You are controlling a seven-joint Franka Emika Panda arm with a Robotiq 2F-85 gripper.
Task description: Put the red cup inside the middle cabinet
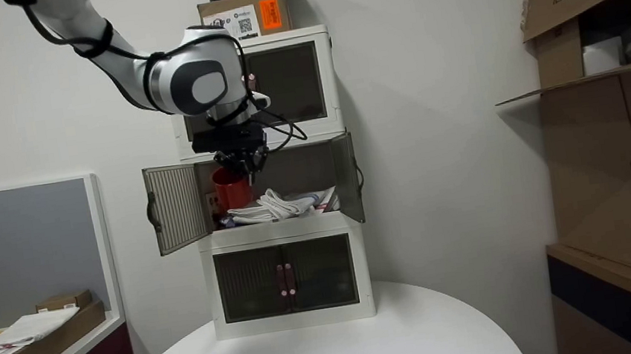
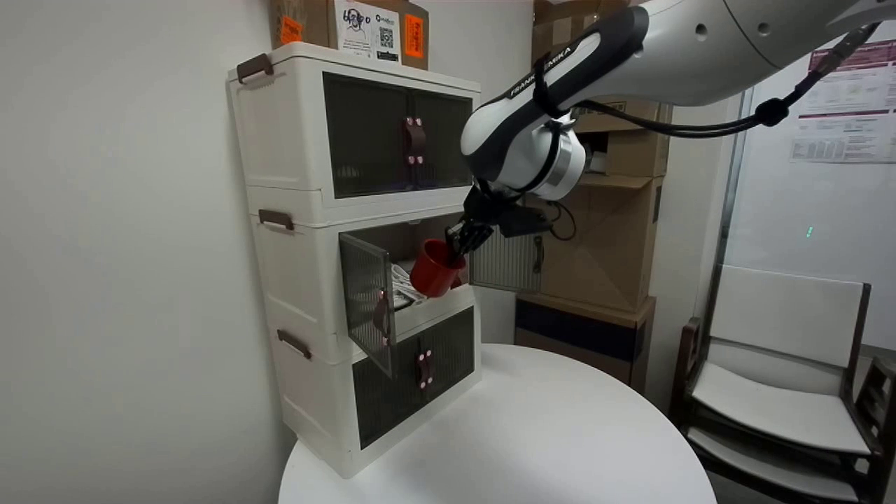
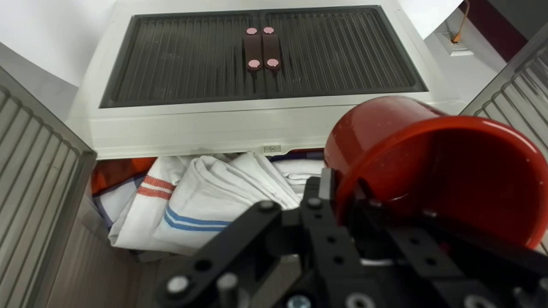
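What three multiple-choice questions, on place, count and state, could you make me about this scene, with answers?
1. Where are the striped cloths, relative to the middle cabinet?
A) on top
B) below
C) inside

2. How many doors has that cabinet?
A) one
B) two
C) three

3. How does the gripper stand to the red cup?
A) gripping its rim
B) apart from it
C) under it

1 C: both exterior views show them through its open front.
2 B: one hangs open on each side.
3 A: the wrist view shows the rim clamped.
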